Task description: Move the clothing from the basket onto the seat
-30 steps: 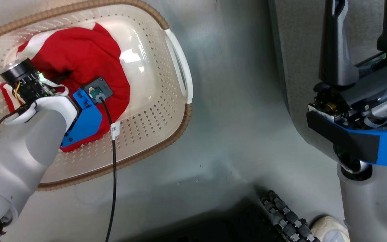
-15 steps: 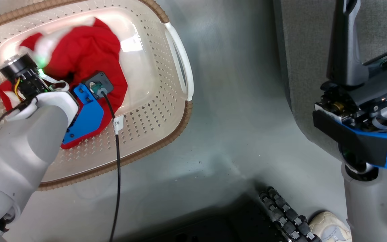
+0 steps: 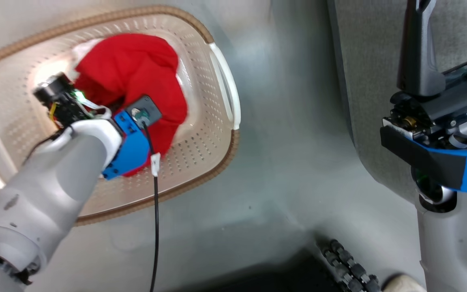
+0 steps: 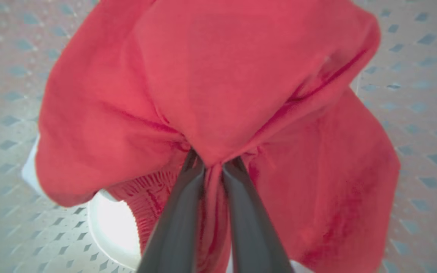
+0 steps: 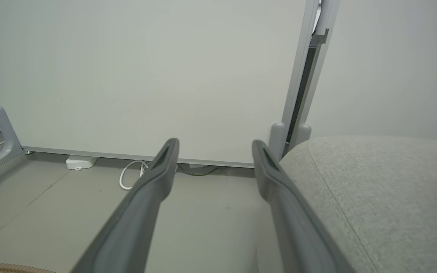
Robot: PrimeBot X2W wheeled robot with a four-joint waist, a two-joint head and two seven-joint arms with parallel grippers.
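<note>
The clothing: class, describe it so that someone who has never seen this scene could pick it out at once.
Find the cream perforated basket with a brown rim, on the grey floor left of the grey seat. Inside it the left claw pinches bunched clothing. Its soft bright red folds set it apart from the hard cream plastic around it.

Grey floor (image 3: 290, 142), cream basket (image 3: 205, 134) on it
</note>
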